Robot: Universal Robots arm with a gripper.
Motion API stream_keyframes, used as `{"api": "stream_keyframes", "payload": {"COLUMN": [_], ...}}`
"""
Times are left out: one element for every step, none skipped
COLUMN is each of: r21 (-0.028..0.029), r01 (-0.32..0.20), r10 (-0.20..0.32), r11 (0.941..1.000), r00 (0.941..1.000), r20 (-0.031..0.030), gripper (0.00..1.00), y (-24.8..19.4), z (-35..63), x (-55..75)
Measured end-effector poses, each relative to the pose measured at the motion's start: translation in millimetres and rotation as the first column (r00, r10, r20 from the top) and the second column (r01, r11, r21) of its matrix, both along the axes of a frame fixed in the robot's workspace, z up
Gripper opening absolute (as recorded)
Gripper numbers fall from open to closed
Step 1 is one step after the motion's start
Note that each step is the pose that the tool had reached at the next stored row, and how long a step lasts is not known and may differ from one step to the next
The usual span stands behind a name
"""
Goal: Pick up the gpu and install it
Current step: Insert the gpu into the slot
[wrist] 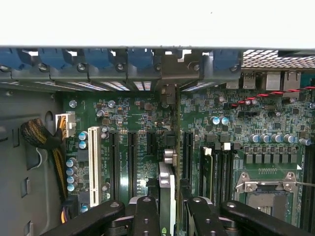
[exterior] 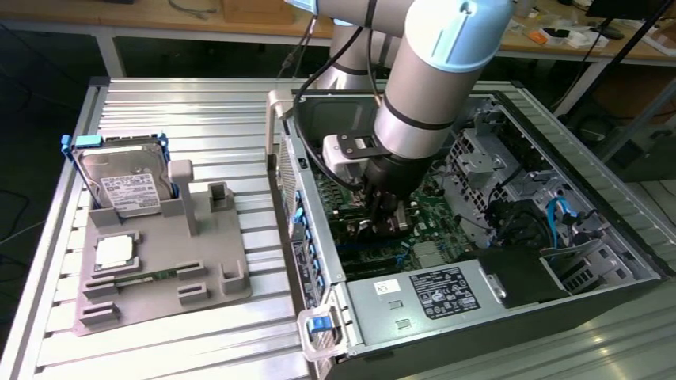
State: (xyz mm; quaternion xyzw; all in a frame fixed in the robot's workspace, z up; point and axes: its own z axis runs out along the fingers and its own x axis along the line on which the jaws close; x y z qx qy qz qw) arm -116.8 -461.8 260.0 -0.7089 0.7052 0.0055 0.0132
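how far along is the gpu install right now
Done: the gpu is picked up and sits inside the open case. In hand: the jaws are closed on it, edge-on, just above the motherboard and its black slots. Left: seating it and letting go. Whether its edge has entered a slot cannot be told.

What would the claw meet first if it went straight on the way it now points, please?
Probably the expansion slots on the motherboard, touched first by the gpu gripped in the claw; depth is unclear.
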Motion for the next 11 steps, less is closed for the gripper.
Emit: {"api": "stream_keyframes", "payload": {"r21": [0.0000,0.0000,0.0000,-0.0001,-0.0001,0.0000,0.0000,0.0000,-0.0001,0.0000,0.0000], "r01": [0.000,0.000,0.000,0.000,0.000,0.000,0.000,0.000,0.000,0.000,0.000], "r10": [0.000,0.000,0.000,0.000,0.000,0.000,0.000,0.000,0.000,0.000,0.000], "r11": [1.0000,1.0000,1.0000,1.0000,1.0000,1.0000,1.0000,1.0000,1.0000,1.0000,1.0000], "r00": [1.0000,1.0000,1.0000,1.0000,1.0000,1.0000,1.0000,1.0000,1.0000,1.0000,1.0000], "r20": [0.0000,0.0000,0.0000,0.0000,0.0000,0.0000,0.0001,0.0000,0.0000,-0.0001,0.0000], "gripper": [0.27,0.27,0.27,0.27,0.27,0.27,0.27,0.27,0.27,0.27,0.27], "y": [0.0,0.0,0.0,0.0,0.0,0.0,0.0,0.0,0.0,0.0,0.0], "z": [-0.1,-0.3,-0.4,-0.4,-0.5,-0.7,-0.8,-1.0,-1.1,-1.4,-1.5], "x": [0.0,-0.1,-0.1,-0.1,-0.1,-0.1,-0.1,-0.2,-0.2,-0.3,-0.3]}}
